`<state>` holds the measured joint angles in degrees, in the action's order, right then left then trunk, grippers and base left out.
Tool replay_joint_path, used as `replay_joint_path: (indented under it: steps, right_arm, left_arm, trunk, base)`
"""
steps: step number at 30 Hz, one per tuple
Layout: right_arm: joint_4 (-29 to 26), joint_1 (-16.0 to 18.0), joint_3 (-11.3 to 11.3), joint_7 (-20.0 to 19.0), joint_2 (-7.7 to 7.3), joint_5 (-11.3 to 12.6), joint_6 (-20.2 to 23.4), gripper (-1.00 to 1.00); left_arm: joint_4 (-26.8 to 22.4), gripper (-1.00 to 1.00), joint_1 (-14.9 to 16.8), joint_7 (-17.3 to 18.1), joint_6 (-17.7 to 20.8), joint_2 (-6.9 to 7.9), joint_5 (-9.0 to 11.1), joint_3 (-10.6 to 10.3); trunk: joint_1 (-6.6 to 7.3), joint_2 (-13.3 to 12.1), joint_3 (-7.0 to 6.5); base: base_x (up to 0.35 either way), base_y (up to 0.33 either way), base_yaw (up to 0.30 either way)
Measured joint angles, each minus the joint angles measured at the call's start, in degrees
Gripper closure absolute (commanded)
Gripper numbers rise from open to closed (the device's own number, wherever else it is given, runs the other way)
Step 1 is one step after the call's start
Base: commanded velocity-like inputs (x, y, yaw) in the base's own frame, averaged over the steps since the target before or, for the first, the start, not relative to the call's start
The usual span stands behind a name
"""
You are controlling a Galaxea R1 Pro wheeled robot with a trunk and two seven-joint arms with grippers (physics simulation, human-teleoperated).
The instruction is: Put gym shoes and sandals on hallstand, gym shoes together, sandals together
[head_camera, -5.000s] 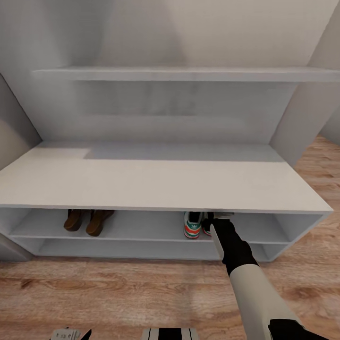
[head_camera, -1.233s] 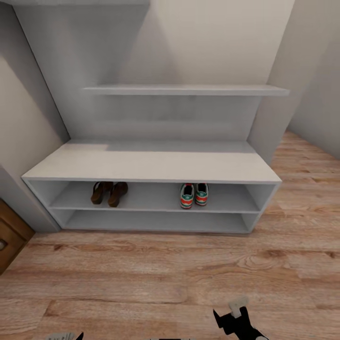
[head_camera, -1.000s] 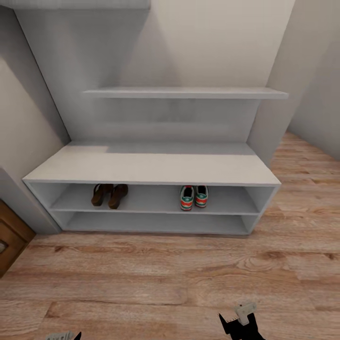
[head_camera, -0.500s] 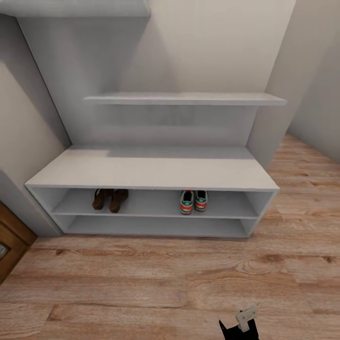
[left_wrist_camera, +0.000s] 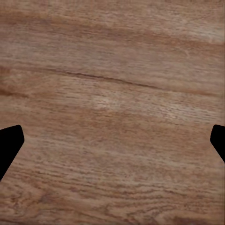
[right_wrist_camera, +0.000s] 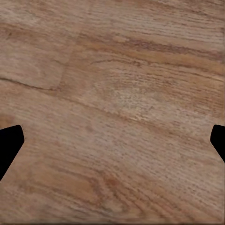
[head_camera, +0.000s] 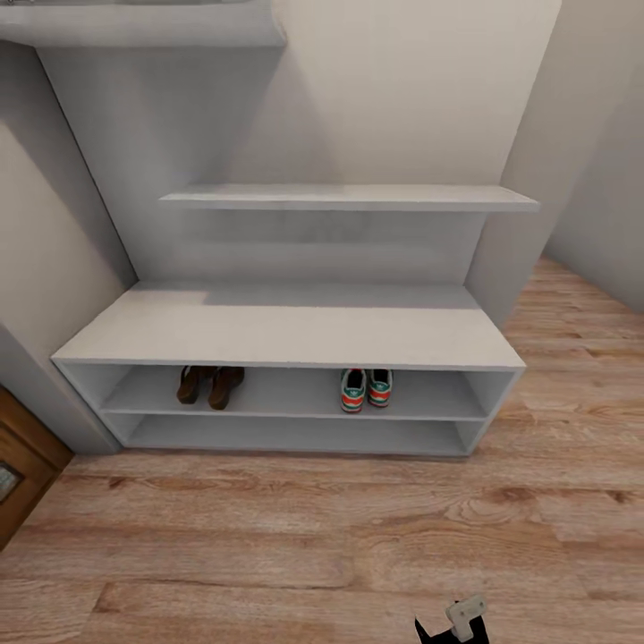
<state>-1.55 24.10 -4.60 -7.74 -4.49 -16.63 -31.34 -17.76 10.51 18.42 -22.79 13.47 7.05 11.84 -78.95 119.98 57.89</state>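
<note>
The two gym shoes (head_camera: 366, 388) stand side by side, touching, on the upper shelf tier of the hallstand (head_camera: 286, 335), heels outward, right of the middle. The two sandals (head_camera: 209, 385) sit together on the same tier, well apart from the sneakers, toward the left end. None of the four rests on the corridor floor (head_camera: 295, 537), so by the look of things the task is done or as good as done.

Should any shoe need nudging, the sneakers are likely light and fairly stiff at the heel counter, so the heel rim or the collar would be the surest place to pinch; the toe is rounder and could slip. The sandals look light too, with thin straps that would flex, so gripping the sole edge or the heel end seems safer than a strap. The low headroom under the top board would make any reach awkward.

The right pincer (head_camera: 458, 617) shows at the lower edge of the head view, pulled well back from the rack. In the right wrist view its dark fingertips (right_wrist_camera: 10, 143) sit at the two sides of the picture, spread wide, with nothing but floor planks between them. The left pincer (left_wrist_camera: 112, 145) is likewise spread wide over bare planks, holding nothing.

At the far left a brown wooden door or cabinet (head_camera: 22, 465) edges in.
</note>
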Motion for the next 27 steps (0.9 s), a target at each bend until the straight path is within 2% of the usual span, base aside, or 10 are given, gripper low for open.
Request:
replay_joint_path:
  steps: [27]
  right_arm:
    - [0.02, -0.84, 0.0, 0.01, 0.11, -0.01, 0.02, -1.0]
  left_arm:
    - [-0.06, -1.0, 0.0, 0.0, -0.01, 0.01, 0.17, 0.82]
  trunk:
    - [5.93, -10.83, -4.85]
  base:
    - [0.0, 0.0, 0.0]
